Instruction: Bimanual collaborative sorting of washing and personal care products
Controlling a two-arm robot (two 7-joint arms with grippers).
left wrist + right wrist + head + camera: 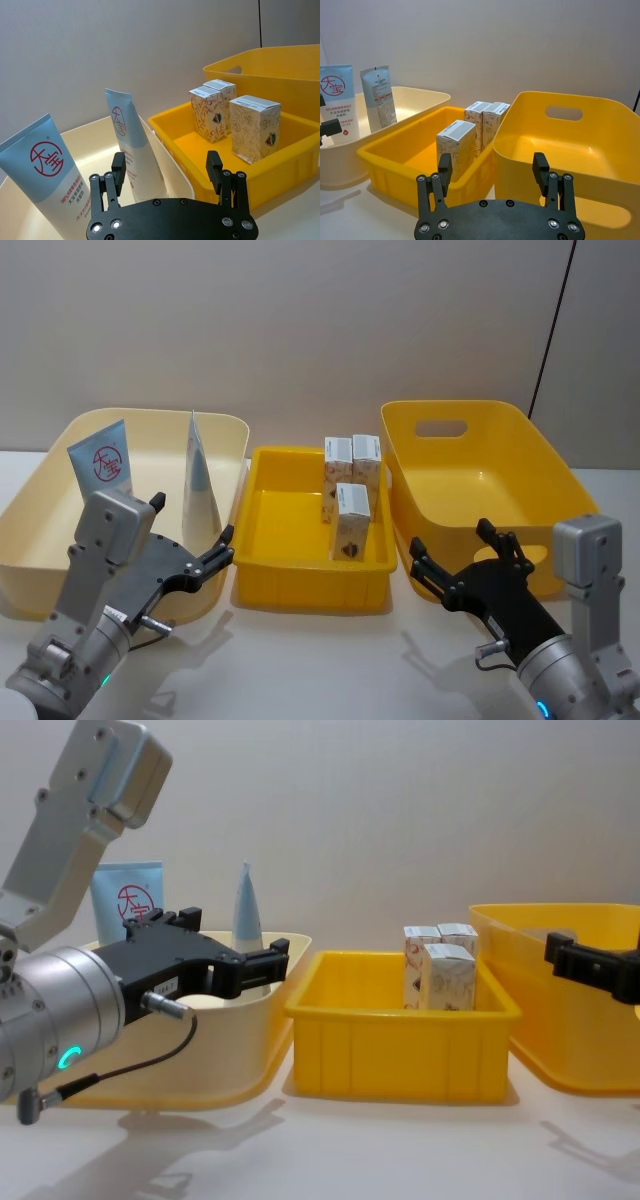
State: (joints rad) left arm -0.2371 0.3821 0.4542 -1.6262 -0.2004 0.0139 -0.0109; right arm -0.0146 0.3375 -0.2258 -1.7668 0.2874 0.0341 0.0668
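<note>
Three bins sit in a row on a white table (320,660). At the robot's left, a cream tub (25,530) holds a tube with a red circle logo (105,465) and a second tube (198,485). Both stand on end with the flat crimped end up, their long axes near vertical and leaning toward the tub's back wall. In the middle, a yellow tray (310,575) holds three cartons, all upright with the long axis vertical. Two stand close side by side at the back. The front carton (352,520) stands alone, nearer the robot. At the right is a deep yellow tub (480,470) with nothing in it. The left gripper (195,525) hovers before the cream tub, spread wide and holding nothing. The right gripper (450,540) hovers before the yellow tub, likewise spread wide and empty. The tubes look sorted, so the cartons probably come next. A good pick would drop from above onto the front carton, close across its narrower faces clear of the tray wall, then lift straight up so the back pair stays standing.
</note>
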